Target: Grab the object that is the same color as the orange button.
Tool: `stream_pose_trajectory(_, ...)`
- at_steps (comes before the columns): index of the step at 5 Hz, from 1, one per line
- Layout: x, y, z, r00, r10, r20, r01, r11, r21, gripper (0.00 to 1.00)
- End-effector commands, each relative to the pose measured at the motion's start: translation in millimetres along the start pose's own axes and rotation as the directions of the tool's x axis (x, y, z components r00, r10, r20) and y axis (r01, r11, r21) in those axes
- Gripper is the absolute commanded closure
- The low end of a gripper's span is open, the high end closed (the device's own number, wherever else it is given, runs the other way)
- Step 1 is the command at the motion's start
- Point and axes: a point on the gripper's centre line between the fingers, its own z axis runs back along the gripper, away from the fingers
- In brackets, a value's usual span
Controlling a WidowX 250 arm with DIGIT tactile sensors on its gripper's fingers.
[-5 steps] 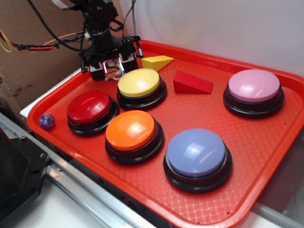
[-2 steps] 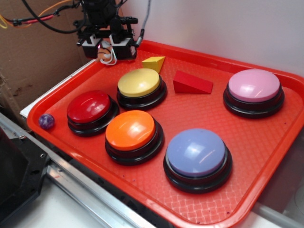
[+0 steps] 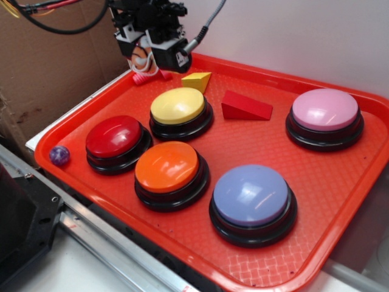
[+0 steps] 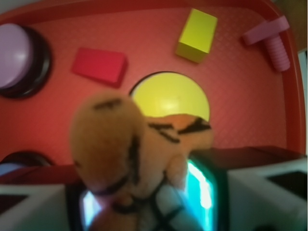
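Observation:
My gripper (image 3: 144, 59) hangs above the far left corner of the red tray (image 3: 340, 237), shut on the small orange, black-striped tiger toy (image 3: 141, 61). In the wrist view the tiger toy (image 4: 130, 154) fills the middle, blurred, held between the two pads (image 4: 204, 185) of the gripper (image 4: 144, 202), well above the tray floor. The orange button (image 3: 168, 167), glossy on a black base, sits at the tray's front left, far below and in front of the gripper.
On the tray are a yellow button (image 3: 179, 107), a red button (image 3: 114, 137), a purple-blue button (image 3: 252, 198), a pink button (image 3: 325, 112), a yellow wedge (image 3: 197, 80), a red wedge (image 3: 245, 107), a pink ribbed piece (image 3: 143, 78) and a purple ball (image 3: 59, 155). A cardboard wall stands to the left.
The gripper has risen from the tray floor with the tiger toy held in it and turned a good way. The pink ribbed piece now shows underneath.

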Motion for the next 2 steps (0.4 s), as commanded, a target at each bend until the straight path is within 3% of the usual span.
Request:
stream_pose_trajectory(1, -15.0, -17.6, 32.0, 0.992, -0.038, 0.121, 0.041, 0.999, -0.024, 1.00)
stream_pose_trajectory(2, -9.6, -13.2, 25.9, 0.994, -0.003, 0.113, 0.003, 1.000, 0.002, 1.00)
